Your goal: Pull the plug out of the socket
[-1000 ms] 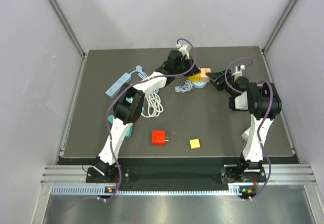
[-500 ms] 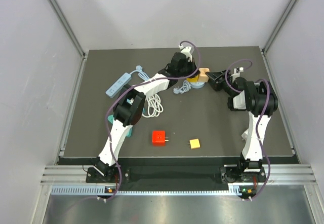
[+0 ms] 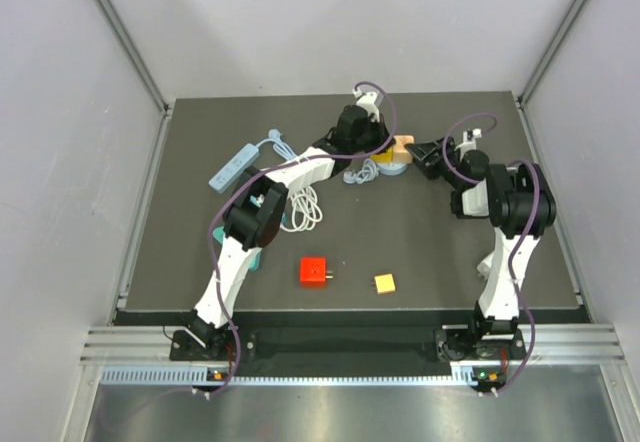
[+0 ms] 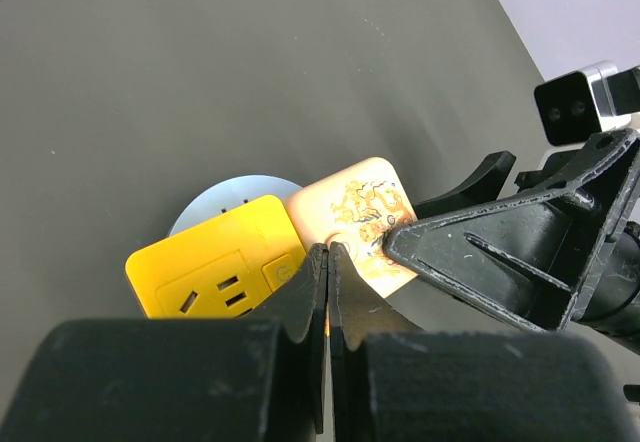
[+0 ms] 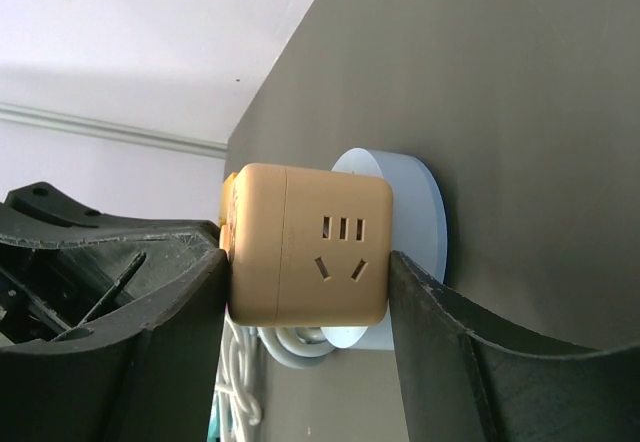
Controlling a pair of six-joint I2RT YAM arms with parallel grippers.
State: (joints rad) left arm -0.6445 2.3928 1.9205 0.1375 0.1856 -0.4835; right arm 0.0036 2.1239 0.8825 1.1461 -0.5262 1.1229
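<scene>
Just beside socket [image 5: 310, 257], grey cable [image 3: 358, 174], left pincer [image 4: 328, 262]

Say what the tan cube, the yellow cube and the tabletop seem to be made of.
The tan cube: likely moulded plastic, smooth satin, rounded edges, a seam. The yellow cube: probably plastic, smooth even colour, crisp slots. The tabletop: dark matte sheet, no glare; material unclear.

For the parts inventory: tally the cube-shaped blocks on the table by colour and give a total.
Red: 1, the red cube
Yellow: 2, the small yellow block and the yellow socket cube
Peach: 1, the peach cube
Total: 4
</scene>
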